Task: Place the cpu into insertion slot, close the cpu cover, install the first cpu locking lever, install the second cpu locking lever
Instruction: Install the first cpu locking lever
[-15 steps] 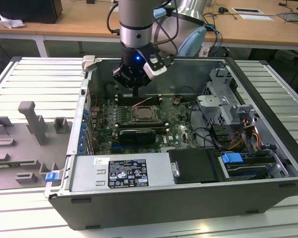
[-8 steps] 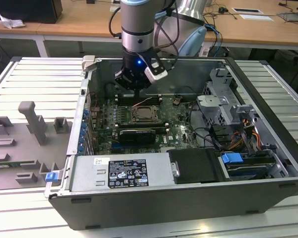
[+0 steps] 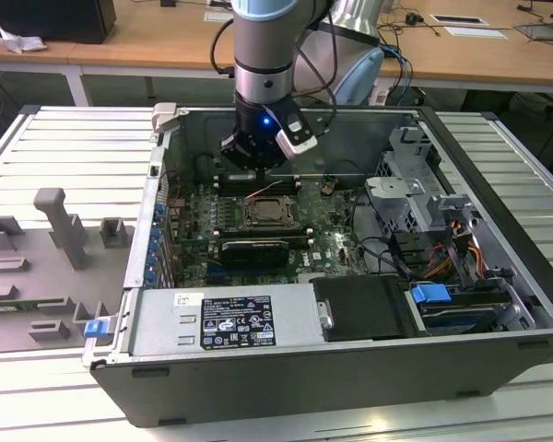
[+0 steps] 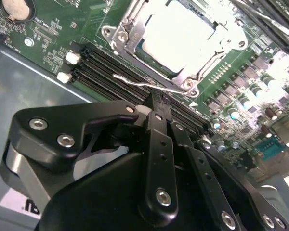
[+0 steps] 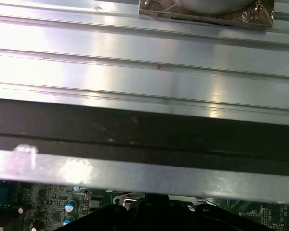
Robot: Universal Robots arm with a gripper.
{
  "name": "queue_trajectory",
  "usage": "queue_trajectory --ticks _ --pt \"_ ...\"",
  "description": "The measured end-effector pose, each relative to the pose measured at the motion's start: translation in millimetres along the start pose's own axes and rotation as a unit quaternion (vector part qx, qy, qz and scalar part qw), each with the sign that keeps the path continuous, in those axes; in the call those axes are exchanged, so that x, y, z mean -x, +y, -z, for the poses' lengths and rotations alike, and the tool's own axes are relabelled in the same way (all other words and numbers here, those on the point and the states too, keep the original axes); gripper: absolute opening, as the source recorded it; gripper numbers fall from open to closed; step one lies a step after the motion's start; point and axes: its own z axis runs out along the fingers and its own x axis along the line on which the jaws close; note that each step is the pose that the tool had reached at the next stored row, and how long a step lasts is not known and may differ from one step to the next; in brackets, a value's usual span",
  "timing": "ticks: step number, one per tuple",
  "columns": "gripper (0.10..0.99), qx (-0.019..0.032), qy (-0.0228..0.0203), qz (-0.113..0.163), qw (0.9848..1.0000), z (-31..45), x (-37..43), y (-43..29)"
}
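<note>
We find the cpu (image 4: 180, 36) already seated in the insertion slot (image 3: 267, 214), its pale metal top showing through the square window of the cpu cover (image 4: 130, 36), which lies flat around it in the second wrist view. A thin wire locking lever (image 4: 149, 85) runs along the socket's edge nearest the gripper, between the cover and the long black memory slots (image 4: 106, 72). In the second wrist view we see the gripper (image 4: 156, 108) just beside that lever, its black fingers (image 4: 159, 159) drawn close together with nothing between them that we can make out; whether the tips touch the lever we cannot tell. In the exterior view the gripper (image 3: 258, 173) hangs inside the open computer case (image 3: 350, 378), just behind the socket, over the green motherboard (image 3: 327, 244). The large labelled power supply (image 3: 230, 322) sits along the case's near wall, and a blue tab (image 3: 431, 296) marks the drive bay toward the exterior view's right. On the ribbed metal table (image 3: 74, 147), grey fixture blocks (image 3: 60, 226) stand to the exterior view's left of the case.
</note>
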Motion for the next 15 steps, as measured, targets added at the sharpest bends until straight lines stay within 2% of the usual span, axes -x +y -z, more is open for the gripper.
queue_trajectory --ticks 9,15 --pt "0.106 -0.0001 -0.0003 -0.003 1.0000 -4.6 19.7 -2.1" --pt "0.106 -0.0001 -0.0003 -0.003 1.0000 -13.2 24.2 -3.3"
